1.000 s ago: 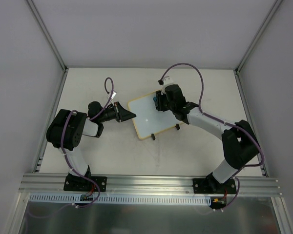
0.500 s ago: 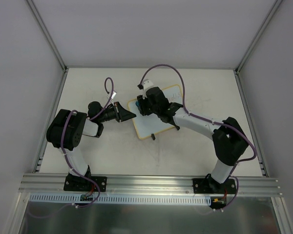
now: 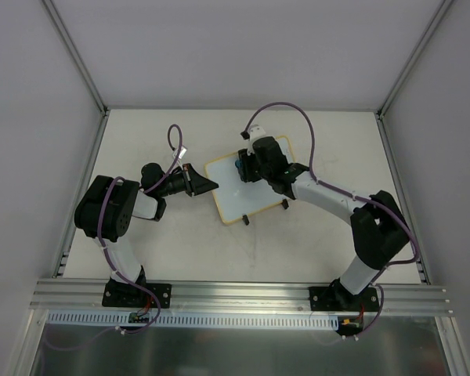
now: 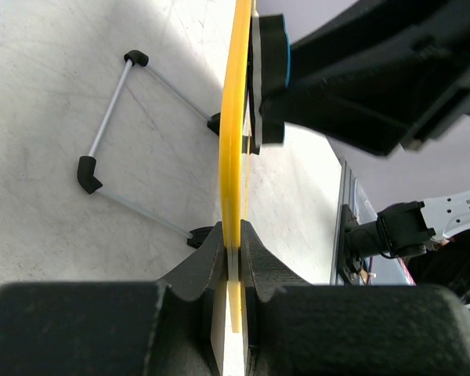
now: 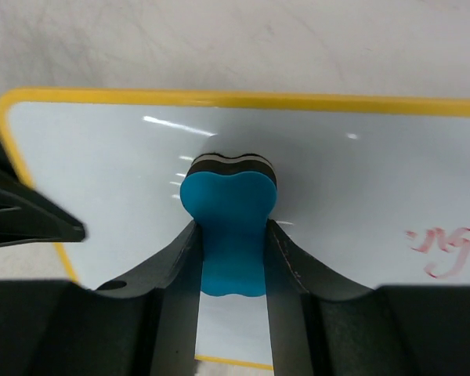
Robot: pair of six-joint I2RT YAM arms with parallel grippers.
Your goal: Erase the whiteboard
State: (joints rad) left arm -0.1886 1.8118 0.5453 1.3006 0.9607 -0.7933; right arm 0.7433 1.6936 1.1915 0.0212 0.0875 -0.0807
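Note:
The whiteboard [image 3: 239, 194], white with a yellow frame, lies tilted at the table's middle. My left gripper [image 3: 212, 185] is shut on its left edge; in the left wrist view the yellow frame [image 4: 235, 141] runs edge-on between the fingers [image 4: 207, 258]. My right gripper [image 3: 245, 167] is shut on a blue eraser [image 3: 240, 165] and presses it on the board's far part. In the right wrist view the eraser [image 5: 229, 211] sits on the white surface [image 5: 102, 157]. Faint red writing [image 5: 446, 249] remains at the right.
A wire stand [image 4: 117, 117] with black feet shows behind the board in the left wrist view. Black clips [image 3: 246, 220] sit on the board's near edge. The table's side rails [image 3: 82, 188] and back wall bound the space.
My right gripper with the eraser swept left across the board half a second ago, then came back to the right. The left arm and the board have not moved.

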